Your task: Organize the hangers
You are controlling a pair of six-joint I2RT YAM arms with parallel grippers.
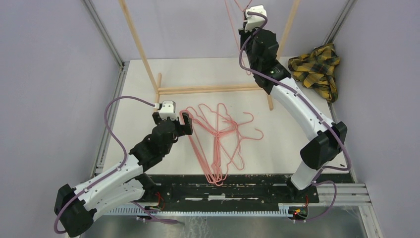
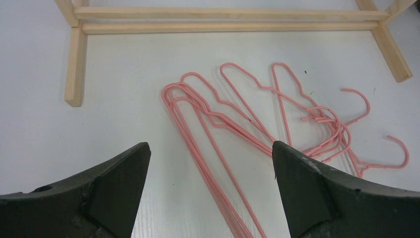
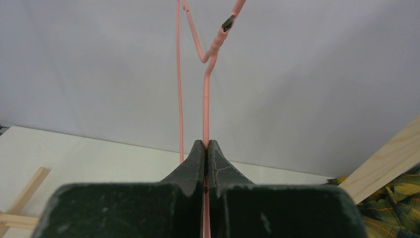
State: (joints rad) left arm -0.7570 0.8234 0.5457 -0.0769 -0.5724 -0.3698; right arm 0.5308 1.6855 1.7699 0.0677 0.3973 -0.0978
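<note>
Beside the wooden rack point(image 1: 208, 89), the right gripper point(image 3: 206, 148) clamps one hanger point(image 3: 205, 109); the left gripper point(image 2: 210, 145) gapes over the tangled hangers point(image 1: 218, 133).

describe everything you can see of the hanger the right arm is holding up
The hanger is thin pink wire, seemingly coated, with a dark chipped spot high on one strand. The right pincer is shut on one strand, which rises straight, then kinks; a second strand runs alongside on the left. It is held up in the air beside the rack. Its top runs out of frame.
</note>
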